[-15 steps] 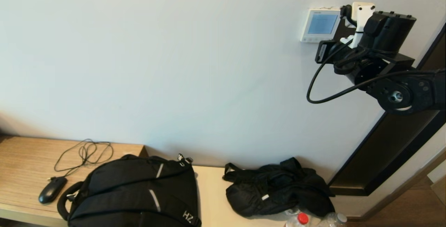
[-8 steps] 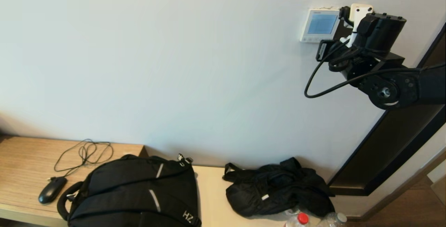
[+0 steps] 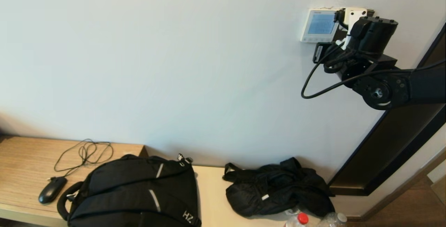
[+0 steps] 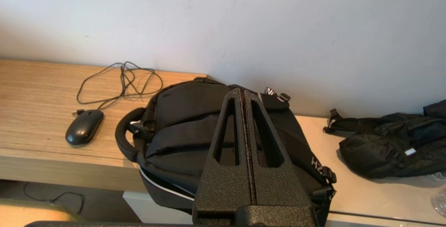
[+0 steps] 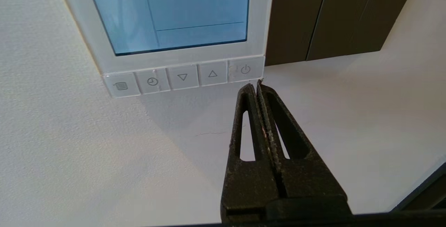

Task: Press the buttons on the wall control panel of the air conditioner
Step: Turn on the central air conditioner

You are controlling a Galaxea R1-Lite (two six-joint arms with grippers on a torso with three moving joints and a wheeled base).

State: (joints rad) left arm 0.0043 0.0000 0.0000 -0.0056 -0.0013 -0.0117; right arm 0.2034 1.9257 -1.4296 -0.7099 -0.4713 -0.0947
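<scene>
The white control panel [image 3: 317, 25] with a pale blue screen hangs on the wall at the upper right. In the right wrist view the panel [image 5: 177, 58] shows a row of buttons [image 5: 183, 77] along its bottom edge; the power button [image 5: 245, 69] is at the end nearest the dark plate. My right gripper [image 5: 255, 85] is shut and empty, its tips just below the power button, close to the wall. In the head view the fingers are hidden behind the wrist [image 3: 369, 35]. My left gripper [image 4: 241, 93] is shut and empty, parked above the backpack.
A dark brown plate [image 5: 331, 14] sits on the wall beside the panel. A dark door frame [image 3: 393, 140] runs down the right. Below, a bench [image 3: 24, 164] holds a mouse [image 3: 52, 189], a black backpack [image 3: 136, 192], a black bag [image 3: 278, 192] and bottles [image 3: 303, 219].
My right arm has moved left and towards the wall, closing in on the panel's bottom right corner. The left arm has not moved.
</scene>
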